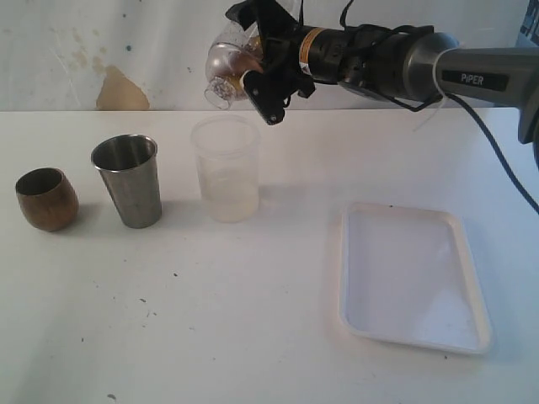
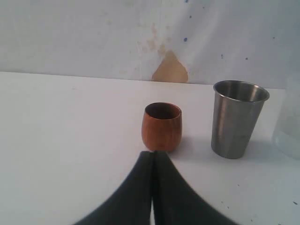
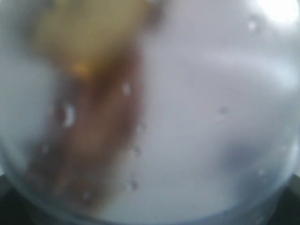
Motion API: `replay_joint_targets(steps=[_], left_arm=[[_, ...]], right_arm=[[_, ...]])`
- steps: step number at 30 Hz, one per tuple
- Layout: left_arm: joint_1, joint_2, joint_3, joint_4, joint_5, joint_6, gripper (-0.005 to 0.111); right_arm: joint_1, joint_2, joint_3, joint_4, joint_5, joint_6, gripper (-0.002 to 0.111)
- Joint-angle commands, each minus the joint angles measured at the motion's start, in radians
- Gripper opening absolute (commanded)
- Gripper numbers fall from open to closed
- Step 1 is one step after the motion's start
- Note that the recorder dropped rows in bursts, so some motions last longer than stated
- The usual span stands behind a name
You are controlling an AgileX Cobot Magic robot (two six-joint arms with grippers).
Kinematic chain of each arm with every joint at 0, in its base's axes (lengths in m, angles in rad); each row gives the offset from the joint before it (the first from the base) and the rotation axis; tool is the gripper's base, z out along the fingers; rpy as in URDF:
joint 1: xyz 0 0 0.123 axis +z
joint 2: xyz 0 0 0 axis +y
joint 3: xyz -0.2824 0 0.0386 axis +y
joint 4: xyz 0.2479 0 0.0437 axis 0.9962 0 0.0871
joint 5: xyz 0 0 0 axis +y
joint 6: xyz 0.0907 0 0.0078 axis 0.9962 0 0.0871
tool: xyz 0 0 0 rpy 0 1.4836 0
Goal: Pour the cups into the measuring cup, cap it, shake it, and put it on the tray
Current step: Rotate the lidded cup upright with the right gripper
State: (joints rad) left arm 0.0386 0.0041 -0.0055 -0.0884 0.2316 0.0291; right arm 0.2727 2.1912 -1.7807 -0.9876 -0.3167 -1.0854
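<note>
Shaking looks like the step in hand: the right jaws, spread wide, clamp the tall clear plastic measuring cup [image 1: 221,74] on its side, high above the frosted translucent tapered cup [image 1: 226,168] on the surface. A firm grip and short strokes suit it; whether a cap is on, I cannot tell. The left jaws are shut and empty, well away from the small brown wooden cup [image 2: 161,126].
</note>
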Motion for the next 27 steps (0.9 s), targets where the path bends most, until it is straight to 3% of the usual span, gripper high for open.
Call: replay_joint_targets(steps=[1,6,16,19,27], left_arm=[[0.0,-0.004,0.006,-0.004,-0.005,-0.002,0.0],[0.0,-0.004,0.006,-0.004,-0.005,-0.002,0.0],[0.0,-0.004,0.006,-0.004,-0.005,-0.002,0.0],[0.0,-0.004,0.006,-0.004,-0.005,-0.002,0.0],[0.0,-0.004,0.006,-0.004,-0.005,-0.002,0.0]], right_arm=[[-0.003,-0.016,-0.014,0.01,-0.024,0.02,0.0],[-0.003,-0.016,-0.014,0.013,-0.005,0.186,0.0],[-0.003,-0.016,-0.013,0.096,0.203,1.352,0.0],[-0.003,-0.016,-0.013,0.096,0.203,1.594,0.0],[-0.003,-0.016,-0.013,0.098,0.203,1.889,0.0]])
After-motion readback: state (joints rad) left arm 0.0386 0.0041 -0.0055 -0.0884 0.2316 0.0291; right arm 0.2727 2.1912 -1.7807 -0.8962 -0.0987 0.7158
